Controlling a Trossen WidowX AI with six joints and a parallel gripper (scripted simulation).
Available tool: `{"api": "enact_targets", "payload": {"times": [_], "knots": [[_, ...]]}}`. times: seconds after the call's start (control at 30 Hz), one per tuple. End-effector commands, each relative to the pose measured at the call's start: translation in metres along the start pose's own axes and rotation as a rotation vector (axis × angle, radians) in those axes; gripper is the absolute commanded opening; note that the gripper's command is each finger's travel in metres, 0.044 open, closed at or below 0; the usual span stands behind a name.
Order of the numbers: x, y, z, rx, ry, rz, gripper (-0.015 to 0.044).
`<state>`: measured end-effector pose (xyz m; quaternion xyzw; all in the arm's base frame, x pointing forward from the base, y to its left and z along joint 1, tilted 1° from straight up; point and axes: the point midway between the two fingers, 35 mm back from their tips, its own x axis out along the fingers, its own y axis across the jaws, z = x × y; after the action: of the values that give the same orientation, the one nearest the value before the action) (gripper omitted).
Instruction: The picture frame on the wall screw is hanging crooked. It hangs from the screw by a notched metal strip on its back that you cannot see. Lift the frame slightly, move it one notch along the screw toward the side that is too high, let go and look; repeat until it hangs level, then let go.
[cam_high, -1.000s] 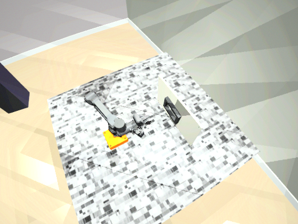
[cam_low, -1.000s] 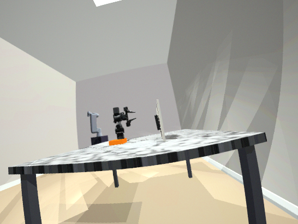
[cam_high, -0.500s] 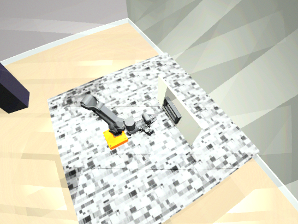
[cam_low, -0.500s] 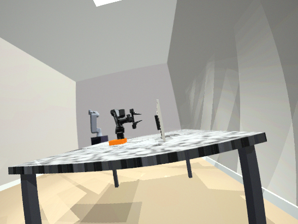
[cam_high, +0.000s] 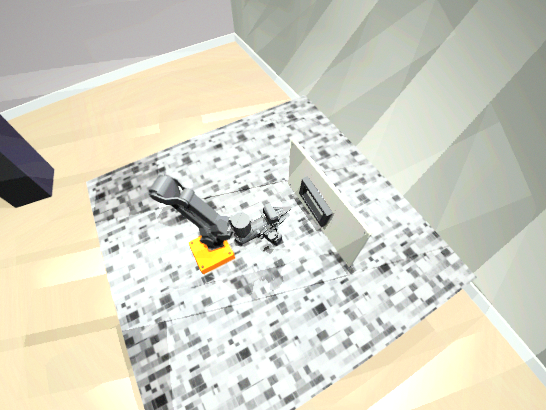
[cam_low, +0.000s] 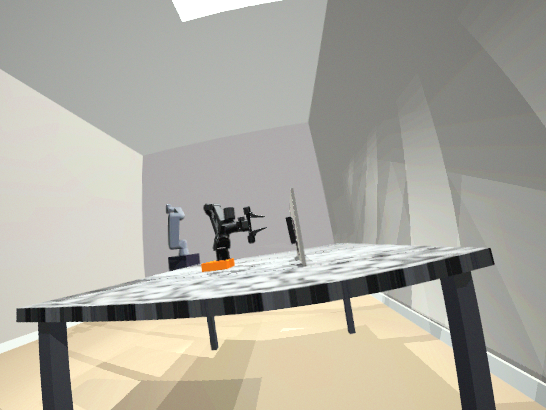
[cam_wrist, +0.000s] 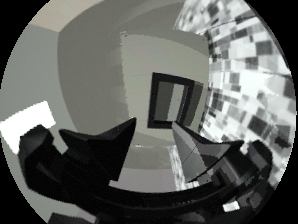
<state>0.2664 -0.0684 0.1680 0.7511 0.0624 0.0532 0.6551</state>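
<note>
The dark picture frame (cam_high: 316, 201) (cam_low: 289, 230) (cam_wrist: 154, 102) hangs on the pale upright wall panel (cam_high: 347, 235) (cam_low: 297, 220) that stands on the table. The screw and the strip behind the frame are hidden. My gripper (cam_high: 281, 223) (cam_low: 263, 222) (cam_wrist: 154, 121) is open and empty. It points at the frame from a short distance away and does not touch it. In the wrist view the frame shows between the two dark fingertips and looks slightly tilted.
The arm stands on an orange base (cam_high: 212, 255) (cam_low: 218, 265) on the speckled table (cam_high: 300, 325) (cam_low: 350, 260). A dark box (cam_high: 20, 170) (cam_low: 184, 261) stands on the floor beyond the table, with a grey arm (cam_low: 175, 230) on it. The room wall (cam_high: 450, 125) runs behind the panel.
</note>
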Motion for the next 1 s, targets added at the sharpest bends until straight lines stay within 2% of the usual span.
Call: {"api": "enact_targets", "payload": {"times": [0.0, 0.17, 0.43, 0.97], "knots": [[0.0, 0.0, 0.0, 0.005, -0.004, 0.001, 0.026], [0.013, 0.002, 0.002, 0.005, -0.004, 0.002, 0.026], [0.078, 0.001, 0.0, 0.006, -0.003, 0.008, 0.026], [0.08, 0.001, -0.001, 0.006, -0.003, 0.009, 0.026]]}}
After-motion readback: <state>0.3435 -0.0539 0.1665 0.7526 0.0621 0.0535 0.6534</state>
